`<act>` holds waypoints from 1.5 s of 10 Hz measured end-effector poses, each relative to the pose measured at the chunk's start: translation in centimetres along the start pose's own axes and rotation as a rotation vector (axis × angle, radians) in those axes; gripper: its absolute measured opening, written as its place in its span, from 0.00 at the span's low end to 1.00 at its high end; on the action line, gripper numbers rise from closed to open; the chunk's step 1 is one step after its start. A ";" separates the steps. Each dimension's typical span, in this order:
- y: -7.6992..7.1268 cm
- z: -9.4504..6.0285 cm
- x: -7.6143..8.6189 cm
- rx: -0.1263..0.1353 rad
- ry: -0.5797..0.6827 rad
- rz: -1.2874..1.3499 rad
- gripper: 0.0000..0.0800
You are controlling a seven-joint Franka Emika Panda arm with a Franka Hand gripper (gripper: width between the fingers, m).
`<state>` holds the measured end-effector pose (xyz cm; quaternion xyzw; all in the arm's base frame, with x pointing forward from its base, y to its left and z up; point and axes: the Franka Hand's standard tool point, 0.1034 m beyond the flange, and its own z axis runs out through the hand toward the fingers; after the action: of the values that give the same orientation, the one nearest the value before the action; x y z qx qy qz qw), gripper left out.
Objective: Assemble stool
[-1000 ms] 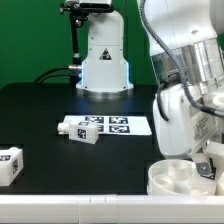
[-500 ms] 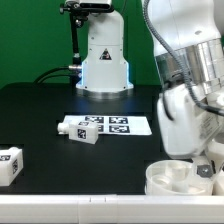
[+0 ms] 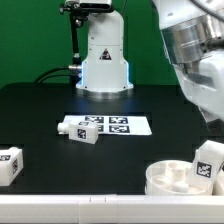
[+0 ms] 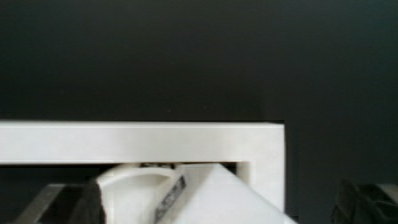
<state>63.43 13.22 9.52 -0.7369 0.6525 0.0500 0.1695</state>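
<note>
The round white stool seat lies at the front of the exterior view's right. One tagged white leg stands in its right part, slightly tilted. A second leg lies on its side at the marker board's left end. A third leg sits at the left edge. My arm hangs over the seat's right edge, its fingers off the frame there. In the wrist view my gripper is open. Its dark fingers stand wide on both sides of the leg, clear of it.
The marker board lies mid-table in front of the white robot base. A white strip runs along the table's front edge. A white bar with a corner crosses the wrist view; what it is I cannot tell.
The gripper has opened and let go of the leg, which stays standing in the seat. The arm has risen up and to the right, uncovering the seat and leg.
</note>
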 end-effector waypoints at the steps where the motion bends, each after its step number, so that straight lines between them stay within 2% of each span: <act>1: 0.0 0.0 0.1 -0.001 0.000 -0.059 0.81; 3: -0.3 -0.4 -0.2 -0.020 0.032 -0.362 0.81; 4: -0.6 -0.7 -0.4 -0.006 0.052 -0.545 0.81; 5: -0.4 -0.7 -1.0 -0.016 0.066 -0.708 0.81; 6: -0.2 -0.6 -1.7 -0.040 0.077 -0.790 0.81; 8: -0.2 -0.6 -1.2 -0.045 0.078 -0.908 0.81; 9: -0.2 -0.6 -1.1 -0.060 0.083 -1.056 0.81; 11: -0.2 -0.7 -0.7 -0.112 0.100 -1.396 0.81; 12: -0.4 -0.6 -0.5 -0.179 0.101 -1.621 0.81; 13: -0.6 -0.7 0.5 -0.158 0.126 -1.660 0.81; 15: -0.4 -0.8 1.2 -0.185 0.125 -1.787 0.81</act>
<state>63.86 11.92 9.96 -0.9815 -0.1623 -0.0884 0.0492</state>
